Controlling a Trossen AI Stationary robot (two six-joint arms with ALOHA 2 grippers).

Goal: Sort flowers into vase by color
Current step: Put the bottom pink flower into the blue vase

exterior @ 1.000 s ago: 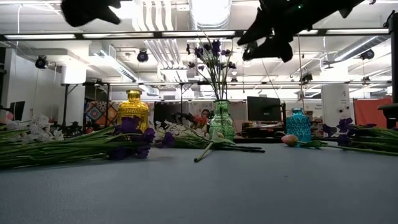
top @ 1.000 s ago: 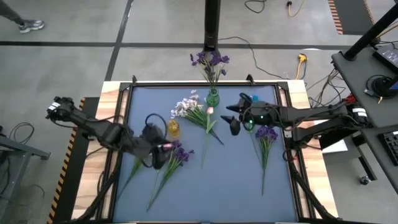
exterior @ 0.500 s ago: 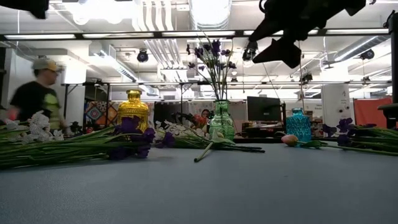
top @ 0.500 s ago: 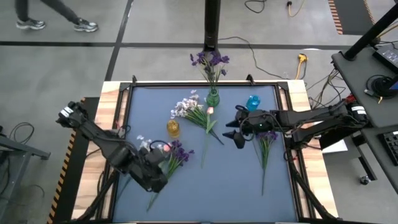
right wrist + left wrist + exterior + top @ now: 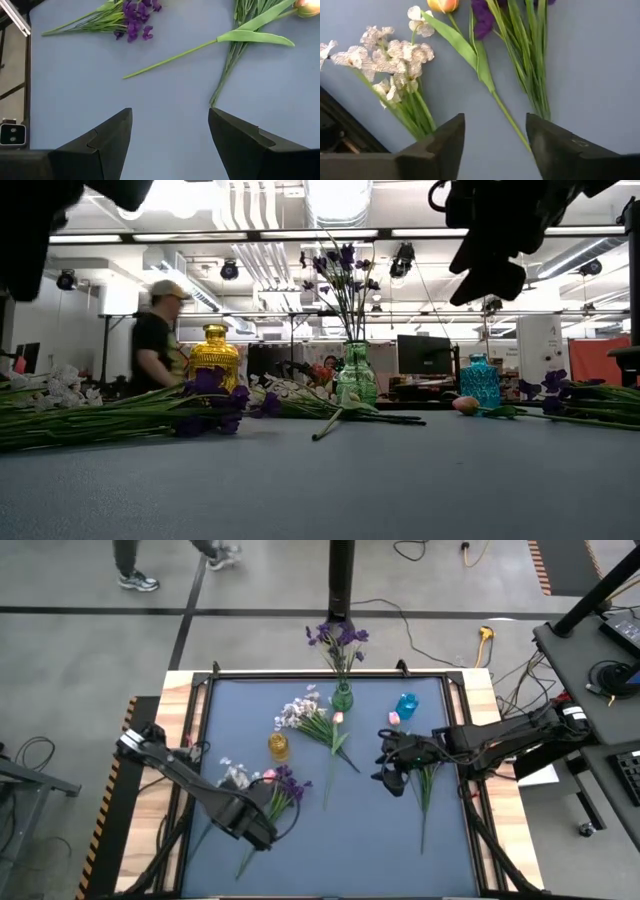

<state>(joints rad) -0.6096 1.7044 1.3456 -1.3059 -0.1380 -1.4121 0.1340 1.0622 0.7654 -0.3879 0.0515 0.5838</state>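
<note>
A green vase (image 5: 342,697) at the table's far middle holds purple flowers (image 5: 338,638). A yellow vase (image 5: 279,746) and a blue vase (image 5: 406,704) stand empty. Lying flat on the mat are a white sprig (image 5: 303,713), a pink tulip (image 5: 338,717), a purple sprig (image 5: 428,762) at the right, and a purple sprig (image 5: 285,785), a white sprig (image 5: 395,55) and a pink tulip (image 5: 442,5) at the left. My left gripper (image 5: 255,825) hovers open over the left stems (image 5: 520,65). My right gripper (image 5: 388,775) hovers open beside the right purple sprig.
A pink bud (image 5: 394,718) lies beside the blue vase. A black frame (image 5: 200,730) edges the blue mat. A person (image 5: 155,350) walks beyond the table's far side. The near middle of the mat (image 5: 350,850) is bare.
My left gripper has gone toward the table's near edge, along the left sprigs' stems. My right gripper has gone toward the near edge, away from the blue vase, uncovering the pink bud. A person has walked past behind the table.
</note>
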